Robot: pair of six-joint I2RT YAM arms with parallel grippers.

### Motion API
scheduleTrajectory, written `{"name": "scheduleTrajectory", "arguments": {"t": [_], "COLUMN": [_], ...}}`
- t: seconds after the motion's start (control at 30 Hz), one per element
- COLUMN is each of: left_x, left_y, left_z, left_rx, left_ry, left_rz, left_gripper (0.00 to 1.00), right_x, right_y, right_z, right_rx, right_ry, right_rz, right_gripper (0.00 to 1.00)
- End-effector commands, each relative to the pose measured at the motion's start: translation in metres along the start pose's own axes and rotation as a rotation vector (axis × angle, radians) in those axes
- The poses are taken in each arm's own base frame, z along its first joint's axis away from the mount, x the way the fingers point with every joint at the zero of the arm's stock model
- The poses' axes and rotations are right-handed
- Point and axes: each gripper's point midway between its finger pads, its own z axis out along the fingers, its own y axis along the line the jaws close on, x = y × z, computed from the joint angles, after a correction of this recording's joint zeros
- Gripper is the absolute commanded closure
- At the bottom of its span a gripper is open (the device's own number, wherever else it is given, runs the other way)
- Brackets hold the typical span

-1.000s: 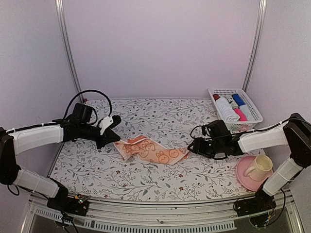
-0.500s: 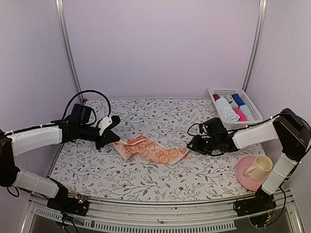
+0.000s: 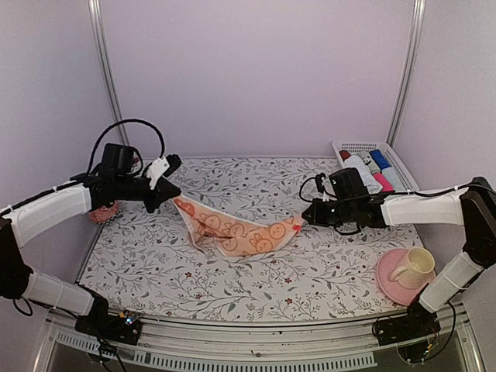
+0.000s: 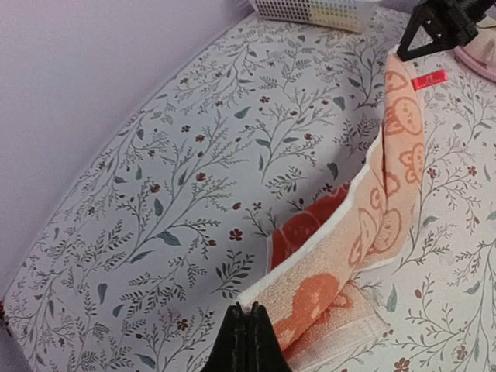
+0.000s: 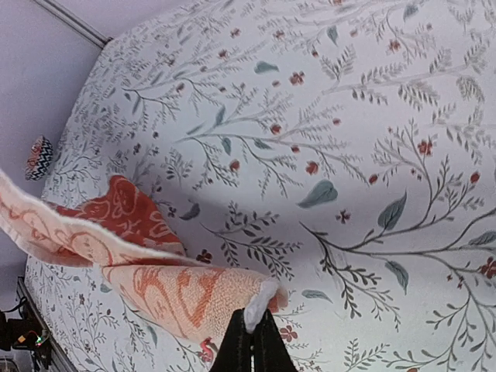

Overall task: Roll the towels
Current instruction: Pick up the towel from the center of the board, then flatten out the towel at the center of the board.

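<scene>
From above and behind the arms, you've got the orange towel (image 3: pixel 236 232) strung between both arms over the floral surface (image 3: pixel 256 182). The left end effector (image 3: pixel 172 194) is pressed together on the towel's left corner and holds it up off the surface. The right end effector (image 3: pixel 304 221) is pinching the opposite corner, a bit lower. The middle of the towel sags down and looks like it touches the surface. Far right there's a white basket (image 3: pixel 391 203) with rolled cloths (image 3: pixel 360 174) in it. Closer to you sits a cream cup (image 3: pixel 415 267) on a pink saucer (image 3: pixel 387 283).

Over on your left wrist cam, the left end effector (image 4: pixel 249 341) is clamped on the white-hemmed edge. The orange towel (image 4: pixel 372 225) runs away toward the right end effector (image 4: pixel 403 53), with a red tag (image 4: pixel 428 79) near that far corner. A darker fold lies on the surface underneath.

Right wrist cam: the right end effector (image 5: pixel 252 341) is nipped tight on the white hem corner. The orange towel (image 5: pixel 178 291) trails off to the left.
</scene>
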Motion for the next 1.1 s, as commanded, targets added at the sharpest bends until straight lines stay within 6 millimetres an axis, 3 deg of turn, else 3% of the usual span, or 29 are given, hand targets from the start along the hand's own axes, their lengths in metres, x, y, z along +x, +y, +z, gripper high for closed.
{"name": "scheduleTrajectory", "arguments": {"t": [0.0,0.1,0.23,0.5,0.8,0.93,1.07], "left_x": [-0.040,-0.051,-0.059,-0.075,-0.064,-0.045,-0.008], "left_y": [0.035,0.037,0.025,-0.015,-0.017,0.011,0.040], "left_z": [-0.039,-0.058,-0.076,-0.105,-0.119,-0.105,-0.079], "left_rx": [-0.094,-0.096,-0.036,0.127,0.125,0.002,-0.084], "left_ry": [-0.089,-0.140,-0.230,-0.372,-0.363,-0.267,-0.129], "left_rz": [-0.015,-0.023,-0.021,0.043,-0.052,-0.147,-0.268], "left_gripper": [1.00,1.00,1.00,1.00,1.00,1.00,1.00], "right_x": [-0.050,-0.060,-0.060,-0.051,-0.038,-0.043,-0.057], "right_y": [0.022,0.034,0.052,0.069,0.088,0.077,0.034], "right_z": [-0.055,-0.088,-0.123,-0.170,-0.214,-0.212,-0.174], "right_rx": [0.024,0.005,-0.062,-0.124,-0.243,-0.181,0.083], "right_ry": [-0.139,-0.195,-0.237,-0.294,-0.341,-0.344,-0.288], "right_rz": [-0.246,-0.374,-0.516,-0.659,-0.632,-0.577,-0.491], "right_gripper": [0.98,0.98,0.98,0.98,0.98,0.98,0.98]}}
